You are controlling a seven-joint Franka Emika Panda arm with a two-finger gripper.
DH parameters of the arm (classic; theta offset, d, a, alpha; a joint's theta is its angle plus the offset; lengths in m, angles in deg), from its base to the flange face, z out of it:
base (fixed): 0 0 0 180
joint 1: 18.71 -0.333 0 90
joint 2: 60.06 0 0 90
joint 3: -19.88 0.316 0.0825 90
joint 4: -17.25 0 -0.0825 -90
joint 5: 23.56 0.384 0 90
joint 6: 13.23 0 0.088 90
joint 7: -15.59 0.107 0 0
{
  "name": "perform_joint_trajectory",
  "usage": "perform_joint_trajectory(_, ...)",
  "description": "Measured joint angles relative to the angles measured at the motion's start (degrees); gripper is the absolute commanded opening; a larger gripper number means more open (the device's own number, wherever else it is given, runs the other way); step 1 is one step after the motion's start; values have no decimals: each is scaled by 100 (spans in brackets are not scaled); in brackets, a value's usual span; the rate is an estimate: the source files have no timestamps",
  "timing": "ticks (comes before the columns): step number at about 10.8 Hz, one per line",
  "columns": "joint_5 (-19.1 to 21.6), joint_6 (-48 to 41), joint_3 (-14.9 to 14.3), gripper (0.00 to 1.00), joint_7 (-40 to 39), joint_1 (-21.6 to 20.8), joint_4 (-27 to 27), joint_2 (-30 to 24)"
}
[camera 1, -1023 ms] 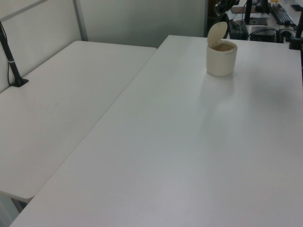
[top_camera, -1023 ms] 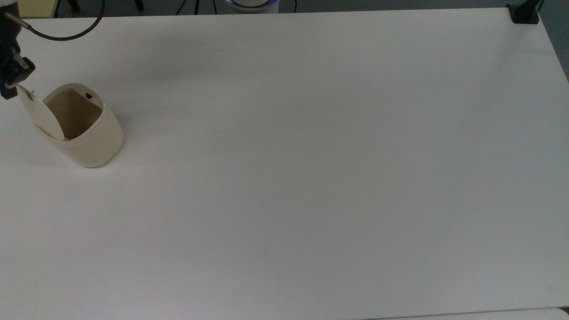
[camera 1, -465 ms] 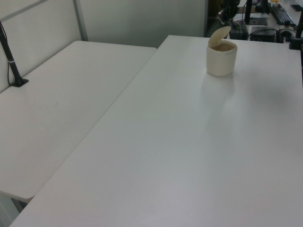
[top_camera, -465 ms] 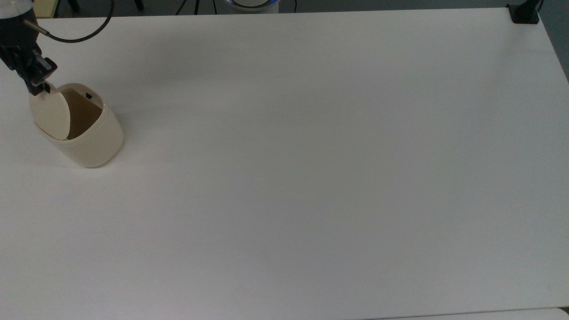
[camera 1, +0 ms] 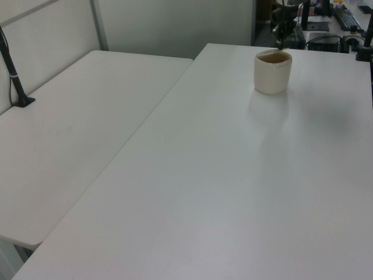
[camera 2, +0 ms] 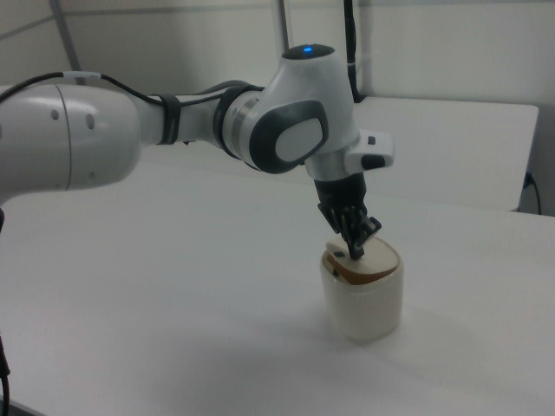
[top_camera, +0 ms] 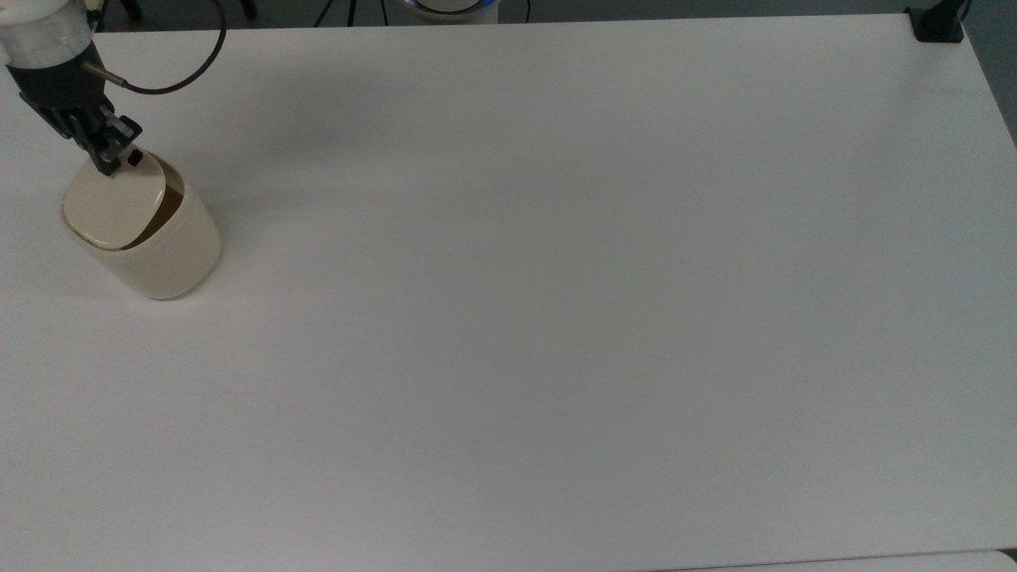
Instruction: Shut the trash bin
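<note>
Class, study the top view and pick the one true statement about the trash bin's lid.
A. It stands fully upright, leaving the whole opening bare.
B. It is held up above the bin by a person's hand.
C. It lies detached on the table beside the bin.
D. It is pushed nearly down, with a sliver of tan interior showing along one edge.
D: the lid lies almost flat over the trash bin, a thin tan gap shows at the top view's right, and the gripper presses at its edge.

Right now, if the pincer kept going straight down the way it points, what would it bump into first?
Most likely the lid of the bin. The pincer points down at the lid's raised edge, which sits nearly shut with a thin gap left.
</note>
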Motion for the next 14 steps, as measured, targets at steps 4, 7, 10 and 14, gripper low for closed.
perform_joint_trajectory(4,-1,-7,1,0,-196,-3,-18,206)
perform_joint_trajectory(7,0,-33,1,0,-219,-3,-2,206)
perform_joint_trajectory(10,4,-691,73,0,-231,-196,338,127)
perform_joint_trajectory(14,4,-1468,105,0,-230,-1143,531,-524)
